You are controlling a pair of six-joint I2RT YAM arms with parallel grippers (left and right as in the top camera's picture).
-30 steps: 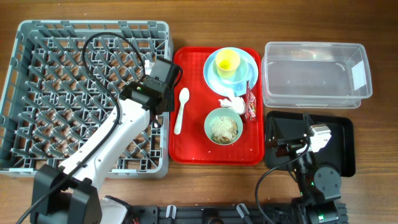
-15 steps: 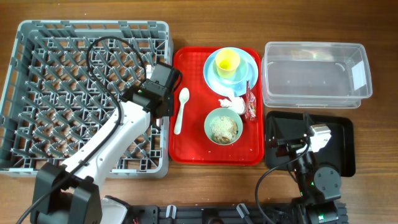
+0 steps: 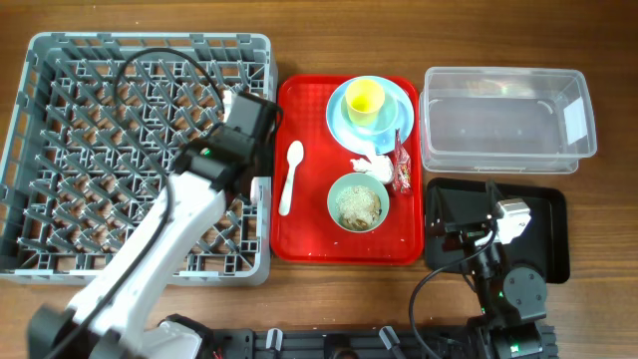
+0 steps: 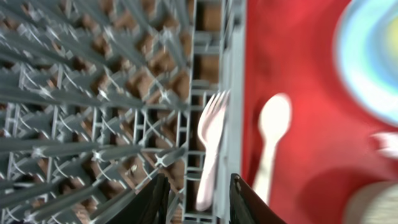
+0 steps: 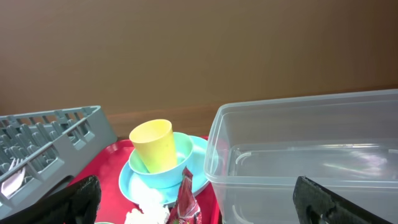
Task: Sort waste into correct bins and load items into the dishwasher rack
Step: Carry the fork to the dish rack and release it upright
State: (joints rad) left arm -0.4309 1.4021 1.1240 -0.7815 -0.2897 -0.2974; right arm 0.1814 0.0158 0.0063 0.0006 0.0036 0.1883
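My left gripper point(image 4: 198, 200) hangs over the right edge of the grey dishwasher rack point(image 3: 22, 120), jaws apart. The white fork point(image 4: 210, 149) lies loose in an edge cell between them, tines away from me; overhead it shows at the fork's handle point(image 3: 258, 192). On the red tray lies the white spoon point(image 3: 291, 175). The yellow cup point(image 3: 365, 98) stands in a bowl on the blue plate point(image 3: 342, 125). A green bowl point(image 3: 358, 202) holds rice crumbs. Napkin point(image 3: 374, 165) and wrapper point(image 3: 403, 165) lie beside it. My right gripper point(image 5: 199, 208) is wide open, holding nothing.
The red tray point(image 3: 309, 234) sits between the rack and the bins. The clear tub point(image 3: 508, 72) stands at the back right. In front of it is the black tray point(image 3: 550, 239), with the right arm point(image 3: 498, 224) parked over its left half.
The left jaws have opened and let go of the fork, which now rests in the rack's edge cell. The left wrist has risen slightly. The right arm has not moved.
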